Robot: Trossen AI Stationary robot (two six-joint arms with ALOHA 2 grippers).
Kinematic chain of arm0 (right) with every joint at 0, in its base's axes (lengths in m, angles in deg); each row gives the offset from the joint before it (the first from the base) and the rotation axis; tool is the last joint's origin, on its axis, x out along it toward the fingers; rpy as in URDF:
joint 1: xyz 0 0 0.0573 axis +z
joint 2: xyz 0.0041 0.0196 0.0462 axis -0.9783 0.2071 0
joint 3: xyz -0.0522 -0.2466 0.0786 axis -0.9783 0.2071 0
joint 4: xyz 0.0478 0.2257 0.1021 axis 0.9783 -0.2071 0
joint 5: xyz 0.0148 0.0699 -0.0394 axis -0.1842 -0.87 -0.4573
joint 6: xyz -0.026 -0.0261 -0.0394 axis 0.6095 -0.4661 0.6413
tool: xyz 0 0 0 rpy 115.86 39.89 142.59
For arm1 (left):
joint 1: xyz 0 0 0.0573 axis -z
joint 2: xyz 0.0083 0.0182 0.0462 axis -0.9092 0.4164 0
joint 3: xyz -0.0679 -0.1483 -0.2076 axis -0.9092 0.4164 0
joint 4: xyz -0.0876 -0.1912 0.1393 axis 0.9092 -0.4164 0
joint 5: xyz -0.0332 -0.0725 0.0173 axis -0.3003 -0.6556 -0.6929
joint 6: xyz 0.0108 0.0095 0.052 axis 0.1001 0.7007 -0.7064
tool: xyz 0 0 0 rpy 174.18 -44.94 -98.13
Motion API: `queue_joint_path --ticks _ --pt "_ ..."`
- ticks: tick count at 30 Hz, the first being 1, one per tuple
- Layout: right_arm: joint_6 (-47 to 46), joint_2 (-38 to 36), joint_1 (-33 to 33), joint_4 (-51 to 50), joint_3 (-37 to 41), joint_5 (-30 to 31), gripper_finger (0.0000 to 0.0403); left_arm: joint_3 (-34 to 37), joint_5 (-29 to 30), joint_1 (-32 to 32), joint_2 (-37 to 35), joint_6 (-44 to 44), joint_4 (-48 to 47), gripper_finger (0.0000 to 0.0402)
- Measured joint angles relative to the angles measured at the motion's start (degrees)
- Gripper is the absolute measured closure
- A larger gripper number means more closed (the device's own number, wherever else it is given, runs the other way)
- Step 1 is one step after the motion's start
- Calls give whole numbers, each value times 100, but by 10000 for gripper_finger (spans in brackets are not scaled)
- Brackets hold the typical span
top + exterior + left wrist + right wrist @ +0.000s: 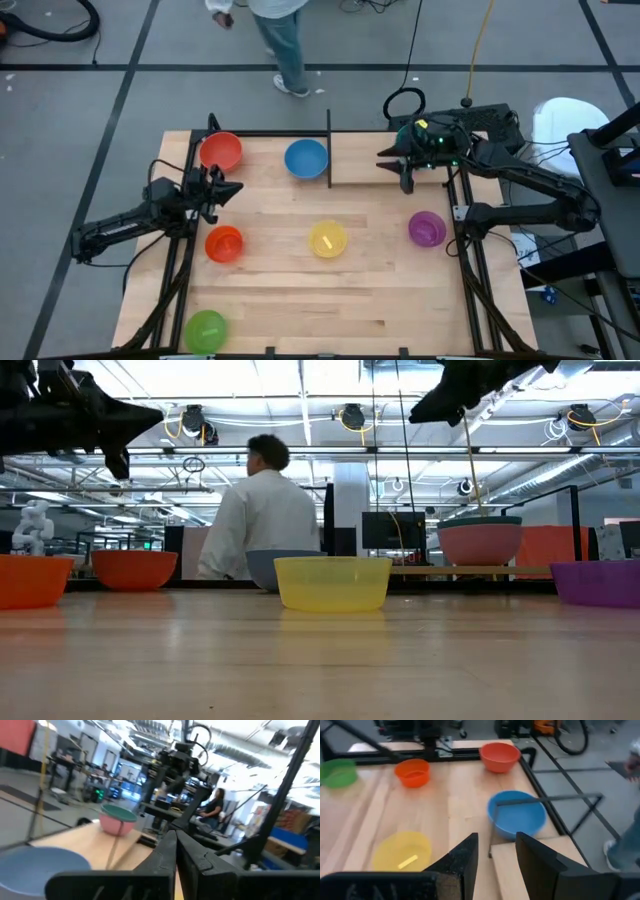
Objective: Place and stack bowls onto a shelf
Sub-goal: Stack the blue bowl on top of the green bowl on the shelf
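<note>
Six bowls stand on their bases on the table: red, blue, orange, yellow, purple and green. The shelf sits at the table's far right. On it stands a pink bowl with a teal bowl nested inside. My right gripper hangs open above the shelf, empty. My left gripper is shut and empty, raised between the red and orange bowls.
Black frame bars run along the table's left and right edges. An upright shelf bar stands just right of the blue bowl. A person is on the floor beyond the far edge. Bare wood lies between yellow and green bowls.
</note>
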Motion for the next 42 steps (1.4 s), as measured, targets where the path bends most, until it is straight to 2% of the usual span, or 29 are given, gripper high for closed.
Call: queue_joint_path --ticks 3,6,9,12,18,27,32,42 --pt "145 2 369 308 2 4 280 -569 246 0 0 -536 -823 397" --pt "219 54 685 867 2 11 280 -1380 692 2 84 -866 -2152 398" --pt "165 205 901 1531 2 301 280 -2104 1127 2 333 -925 -3348 398" --pt "235 467 993 1914 -72 362 280 -2616 1373 2 659 -878 -4045 396" --pt "261 1380 1066 1991 -922 952 280 -3189 1410 2 1221 -927 -4273 399" --pt "656 2903 1067 1099 -2590 913 280 -3526 1374 2 1835 -835 -4751 392" --pt "970 3088 1154 984 -2658 913 280 -3526 1364 -11 2096 -89 -5115 391" --pt "1156 2962 1373 904 -2661 911 280 -3526 1306 -11 2726 457 -5167 377"
